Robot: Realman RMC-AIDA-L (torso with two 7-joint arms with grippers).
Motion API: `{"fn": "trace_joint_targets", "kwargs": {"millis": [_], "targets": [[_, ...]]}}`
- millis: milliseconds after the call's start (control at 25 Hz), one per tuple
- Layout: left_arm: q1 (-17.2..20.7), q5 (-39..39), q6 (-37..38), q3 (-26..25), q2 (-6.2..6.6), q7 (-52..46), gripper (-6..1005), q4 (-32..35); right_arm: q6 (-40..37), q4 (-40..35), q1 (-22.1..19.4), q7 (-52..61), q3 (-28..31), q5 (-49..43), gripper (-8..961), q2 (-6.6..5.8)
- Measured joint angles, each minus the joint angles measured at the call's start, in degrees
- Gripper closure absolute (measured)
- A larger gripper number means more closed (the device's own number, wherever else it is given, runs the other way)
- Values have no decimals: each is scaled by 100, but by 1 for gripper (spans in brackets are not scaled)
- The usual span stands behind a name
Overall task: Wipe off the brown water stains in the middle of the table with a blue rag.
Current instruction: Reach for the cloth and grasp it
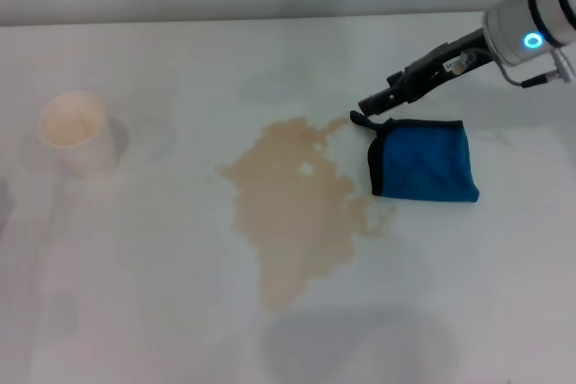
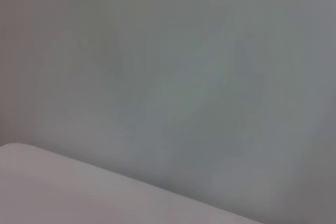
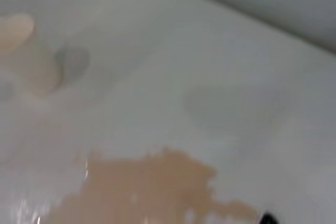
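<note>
At the far left of the table (image 1: 162, 312) stands a white paper cup (image 1: 79, 132), upright and well apart from everything else. It plays no part in the wipe.

In the middle spreads the stain (image 1: 292, 209), a pale tan puddle with ragged edges, wider than the rag and running toward the near side. The right wrist view shows its far edge (image 3: 147, 192) and the cup (image 3: 23, 51) beyond it.

Just right of the stain lies the rag (image 1: 423, 160), folded, flat on the table, its black-edged side nearest the puddle and perhaps just touching the stain's fringe. Its loop sticks out at the far left corner.

The right gripper (image 1: 373, 103) hangs over that corner, close to the loop, reaching in from the upper right. Whether its fingers are wide or narrow cannot be told. The rag is not held. The left gripper is out of sight; its wrist view shows only a table edge and a blank wall.

The risks, as a judgement: a pinch on the loop alone would let the rag dangle and unfold, wiping poorly. One pass would likely smear the puddle outward, since the stain outsizes the rag.
</note>
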Motion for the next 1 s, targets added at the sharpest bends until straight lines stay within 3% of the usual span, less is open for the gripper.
{"fn": "trace_joint_targets", "kwargs": {"millis": [400,520,720,1000], "targets": [[-12,-248,4,1,-5,2,106,-6,-1060,-352,486,658,21,-1395,144,60],[-11,-249,2,1,-1,1,106,-6,-1148,-357,592,806,15,-2018,144,177],[-16,-246,-3,1,-3,1,106,1,-1122,-399,661,949,27,-2918,145,508],[-19,-241,-19,0,-3,1,106,2,-829,-430,613,955,26,-3279,145,728]]}}
